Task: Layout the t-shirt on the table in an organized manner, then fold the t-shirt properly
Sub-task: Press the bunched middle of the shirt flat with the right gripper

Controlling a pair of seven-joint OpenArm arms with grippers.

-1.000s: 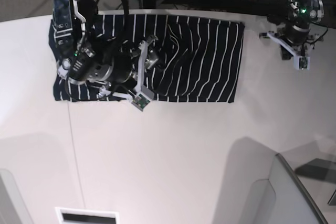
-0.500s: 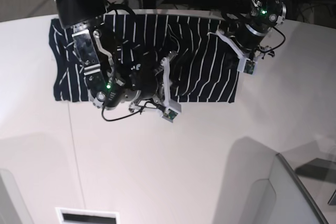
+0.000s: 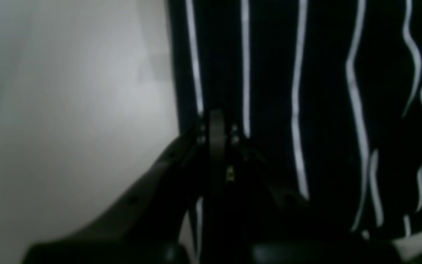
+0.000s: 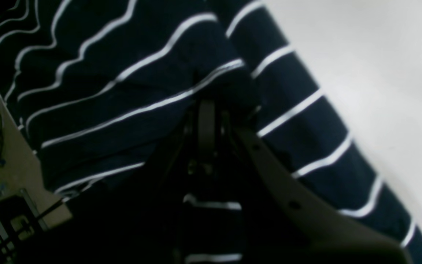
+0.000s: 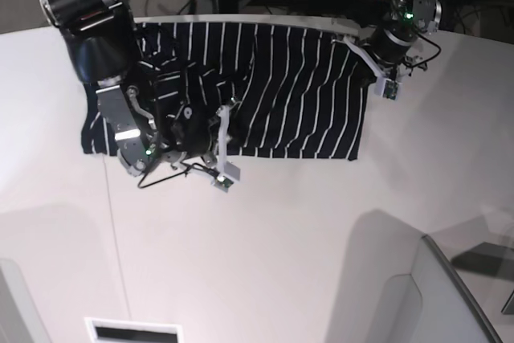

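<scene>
T-shirt (image 5: 297,102), dark navy with thin white stripes, lies spread along the far edge of the white surface (image 5: 265,247), toward 12 o'clock in the base view. Fabric rumpled at the 9 o'clock side, smoother toward 3 o'clock. Left end effector (image 3: 214,121) clenched at the shirt's side edge near the 1 o'clock corner; grip on fabric cannot be told. Right end effector (image 4: 205,106) clenched on a raised fold of the shirt near its lower hem, about 8 o'clock of the garment's middle.
</scene>
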